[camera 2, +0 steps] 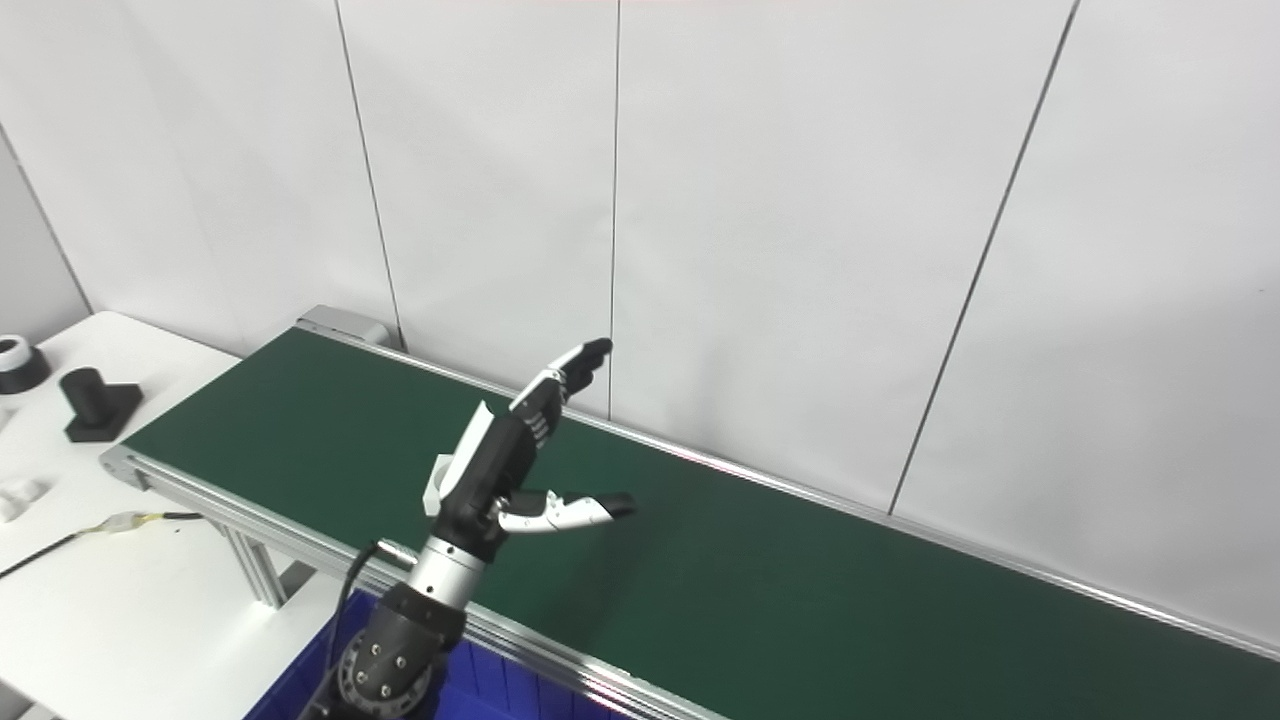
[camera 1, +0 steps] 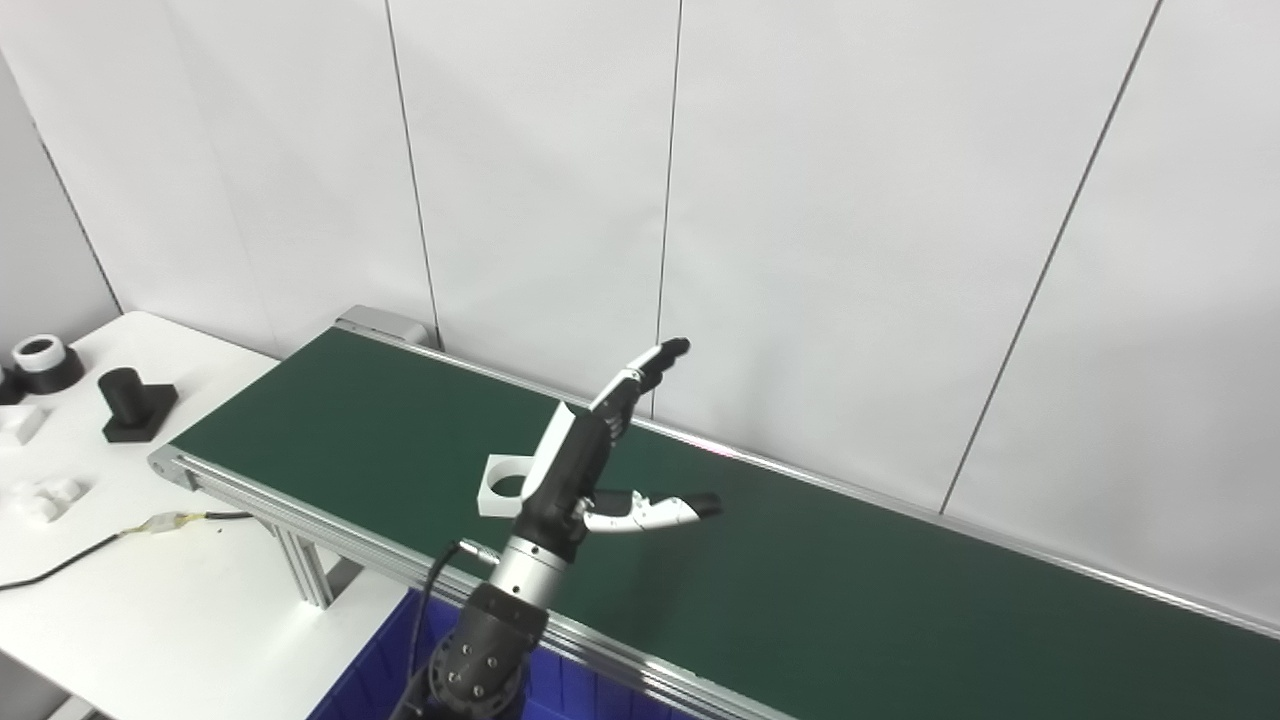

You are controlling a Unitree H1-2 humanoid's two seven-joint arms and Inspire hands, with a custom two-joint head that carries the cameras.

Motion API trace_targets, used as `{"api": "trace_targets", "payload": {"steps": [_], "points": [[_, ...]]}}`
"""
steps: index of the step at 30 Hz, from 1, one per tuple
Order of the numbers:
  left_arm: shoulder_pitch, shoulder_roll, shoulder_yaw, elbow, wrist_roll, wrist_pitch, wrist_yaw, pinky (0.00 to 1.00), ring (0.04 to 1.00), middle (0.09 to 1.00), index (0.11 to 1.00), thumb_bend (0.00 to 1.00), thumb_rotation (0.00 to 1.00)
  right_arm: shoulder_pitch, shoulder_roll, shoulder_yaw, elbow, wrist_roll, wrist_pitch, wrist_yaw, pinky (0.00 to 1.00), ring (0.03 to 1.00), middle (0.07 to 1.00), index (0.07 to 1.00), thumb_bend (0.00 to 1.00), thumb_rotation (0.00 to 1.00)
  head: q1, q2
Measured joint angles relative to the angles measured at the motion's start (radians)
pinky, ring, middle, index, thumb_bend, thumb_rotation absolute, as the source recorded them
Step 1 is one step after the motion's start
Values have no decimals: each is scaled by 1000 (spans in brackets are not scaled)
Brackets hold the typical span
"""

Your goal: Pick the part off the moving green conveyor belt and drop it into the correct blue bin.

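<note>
1. One hand (camera 1: 590, 470) is in view, on an arm that rises from the bottom edge at the left of the picture; it is the left hand, raised above the green conveyor belt (camera 1: 800, 560).
2. Its fingers (camera 1: 640, 375) point up and away toward the wall panels (camera 1: 850, 200), while the thumb (camera 1: 655, 512) juts out to the right, well apart from them, so the hand is spread and holds nothing.
3. The part (camera 1: 497, 487), a white square block with a round hole through it, lies flat on the belt about midway between its front and back edges, just behind and left of the hand; the hand covers the block's right side, and I cannot tell if they touch.
4. A blue bin (camera 1: 375, 670) sits below the belt's front rail at the bottom edge, beneath the arm.
5. Left of the belt, a white tabletop (camera 1: 150, 600) carries a black part (camera 1: 132, 403) with an upright cylinder on a square base, a black ring with a white top (camera 1: 45, 362), several small white pieces (camera 1: 45, 497), and a black cable (camera 1: 60, 568) running to a small connector (camera 1: 172, 520) near the belt's end.
6. The right hand does not show in either view.
</note>
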Motion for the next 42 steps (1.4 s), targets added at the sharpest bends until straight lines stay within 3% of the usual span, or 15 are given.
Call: {"api": "trace_targets", "payload": {"steps": [5,9,15,18,21,27,30,33,42], "points": [[-2,45,-2,36,4,0,-7,936,957,972,937,671,239,1,0,-2,0,-1,0,0,617,731,795,892,494,0,-3,-2],[-9,99,-5,42,11,4,-23,934,943,971,937,631,140,0,-1,0,2,-6,0,0,610,723,791,884,489,0,-6,-3],[-34,103,-9,61,14,41,-23,930,947,972,944,636,61,-5,2,8,15,-24,0,0,607,718,789,867,497,0,-17,-2],[-48,114,-25,65,65,72,-25,871,942,974,956,604,205,-5,3,8,16,-33,0,-1,620,728,790,848,499,0,-25,-2],[-62,146,-38,66,105,115,-36,853,932,965,950,603,241,-6,5,8,16,-35,0,-2,622,728,789,842,499,0,-32,-2],[-80,194,-52,99,148,162,-45,900,941,947,923,691,185,-7,8,9,16,-34,0,-1,590,721,784,827,520,0,-38,-2],[-88,200,-60,109,164,168,-45,890,928,932,903,821,76,-8,10,9,16,-32,0,-1,581,715,782,823,528,0,-43,-2],[-106,200,-67,132,203,184,-37,871,918,926,897,881,20,-10,15,8,17,-30,0,2,580,717,785,825,536,0,-48,-2],[-147,209,-123,224,356,198,17,771,873,891,889,920,51,-11,18,6,17,-32,0,4,593,718,784,825,542,0,-55,-3]]}}
